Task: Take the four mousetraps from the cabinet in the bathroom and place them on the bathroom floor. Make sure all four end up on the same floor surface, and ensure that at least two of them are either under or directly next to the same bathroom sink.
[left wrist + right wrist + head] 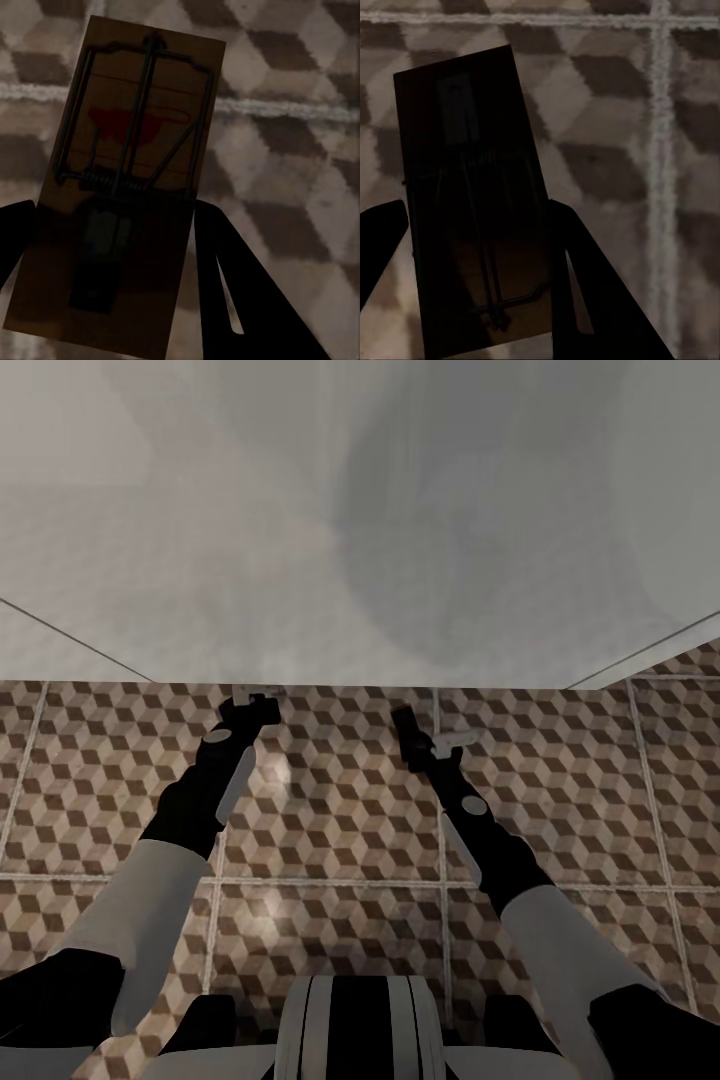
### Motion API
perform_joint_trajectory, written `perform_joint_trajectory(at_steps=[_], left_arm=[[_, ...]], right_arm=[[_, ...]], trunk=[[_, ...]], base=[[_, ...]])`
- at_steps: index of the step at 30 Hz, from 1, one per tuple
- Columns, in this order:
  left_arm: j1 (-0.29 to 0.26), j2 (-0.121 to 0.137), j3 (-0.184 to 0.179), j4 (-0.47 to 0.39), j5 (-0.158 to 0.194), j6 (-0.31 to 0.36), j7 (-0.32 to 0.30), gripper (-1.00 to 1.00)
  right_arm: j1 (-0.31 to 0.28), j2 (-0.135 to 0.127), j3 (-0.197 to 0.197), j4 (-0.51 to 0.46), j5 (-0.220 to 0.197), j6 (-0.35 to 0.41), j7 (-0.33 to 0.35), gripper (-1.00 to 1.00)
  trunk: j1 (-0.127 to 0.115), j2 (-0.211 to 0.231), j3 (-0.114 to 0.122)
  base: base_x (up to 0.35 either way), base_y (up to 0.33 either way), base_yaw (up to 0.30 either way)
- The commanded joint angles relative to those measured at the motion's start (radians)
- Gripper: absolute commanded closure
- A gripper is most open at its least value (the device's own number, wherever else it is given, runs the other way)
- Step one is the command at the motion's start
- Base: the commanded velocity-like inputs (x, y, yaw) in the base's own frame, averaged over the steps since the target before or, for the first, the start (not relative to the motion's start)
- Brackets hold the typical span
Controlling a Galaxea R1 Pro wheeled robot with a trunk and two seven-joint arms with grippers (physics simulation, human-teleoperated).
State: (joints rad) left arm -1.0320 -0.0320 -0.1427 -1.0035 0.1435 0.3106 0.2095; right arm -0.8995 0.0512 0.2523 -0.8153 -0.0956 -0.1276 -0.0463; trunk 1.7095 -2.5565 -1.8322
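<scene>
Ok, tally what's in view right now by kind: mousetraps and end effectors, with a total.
Mousetraps: 2, one held in the left end effector as the left mousetrap, one held in the right end effector as the right mousetrap, both above the tiled floor.
End effectors: 2
Total: 4

Tan mousetrap (pixel 124 187) held over cube-patterned bathroom floor (pixel 340 830), second, shadowed mousetrap (pixel 472 202) likewise

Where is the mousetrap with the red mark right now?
In the left wrist view, the mousetrap sits between the left gripper fingers, above the patterned floor.
</scene>
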Motion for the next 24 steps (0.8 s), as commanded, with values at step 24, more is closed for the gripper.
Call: perform_joint_trajectory(at_steps=[24], left_arm=[[0.000,-0.002,-0.007,-0.067,0.008,0.005,0.008,1.00]], right_arm=[[-0.155,-0.001,0.002,0.120,-0.010,0.052,-0.004,1.00]], trunk=[[0.000,0.000,0.000]], base=[[0.000,0.000,0.000]])
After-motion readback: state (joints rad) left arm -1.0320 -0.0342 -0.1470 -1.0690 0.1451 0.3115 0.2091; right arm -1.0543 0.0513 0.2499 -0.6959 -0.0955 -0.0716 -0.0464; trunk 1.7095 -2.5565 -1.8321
